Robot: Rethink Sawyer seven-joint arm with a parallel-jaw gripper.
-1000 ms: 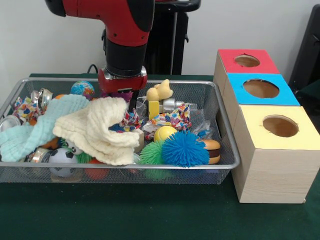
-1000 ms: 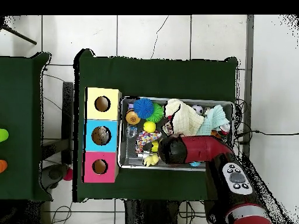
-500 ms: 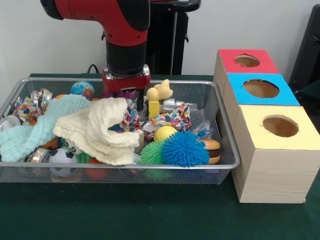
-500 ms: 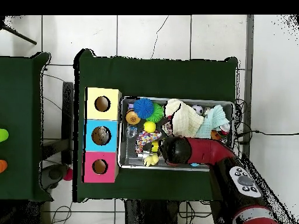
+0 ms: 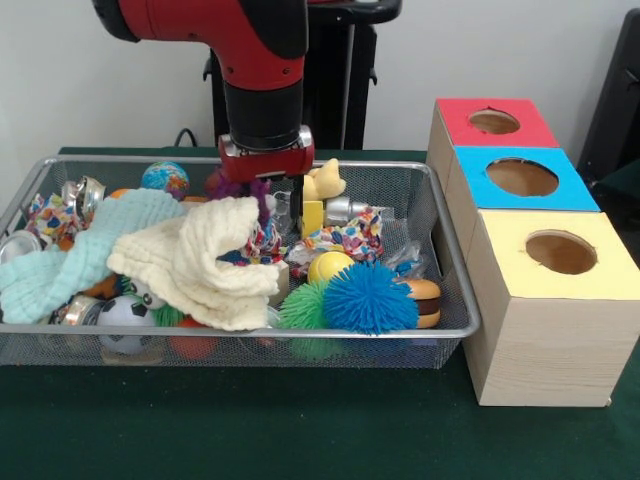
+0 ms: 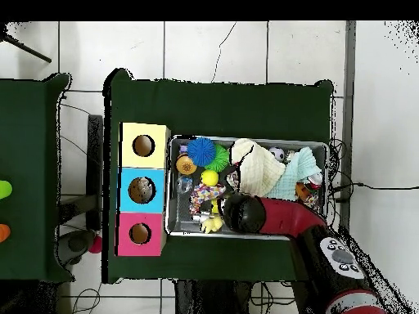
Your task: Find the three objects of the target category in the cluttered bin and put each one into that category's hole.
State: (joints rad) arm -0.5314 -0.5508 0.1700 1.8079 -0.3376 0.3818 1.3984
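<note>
The green cloth-covered desk (image 5: 300, 425) carries a wire mesh bin (image 5: 240, 345) and, just beside it, a row of three wooden boxes with round holes: one with a yellow top (image 5: 555, 252), one with a blue top (image 5: 520, 178) and one with a red top (image 5: 492, 122). From the front, the holes look dark and no object can be seen inside them; from above there is some pale mottling in the blue box's hole, which I cannot identify, so I cannot say that any item is already delivered. The bin looks full: a cream knitted cloth (image 5: 195, 260) and a pale mint cloth (image 5: 75, 255) lie over much of it, and around them are a blue spiky ball (image 5: 370, 297), a green spiky ball (image 5: 303, 305), a small toy hamburger (image 5: 424, 300), a yellow ball (image 5: 328, 265), a yellow duck-like figure (image 5: 320, 182), a black and white soccer ball (image 5: 125, 315) and a small globe ball (image 5: 164, 177). The target category is not named, so where the three wanted objects lie I cannot tell; they are presumably somewhere in this bin, perhaps under the cloths. The red and black arm comes down over the back of the bin, and its hand (image 5: 270, 200) is low among the clutter next to something purple (image 5: 235, 186). The hand is apart, not together or clamped on a thing. I judge the task is in the search step, with most or all of the work left.
</note>
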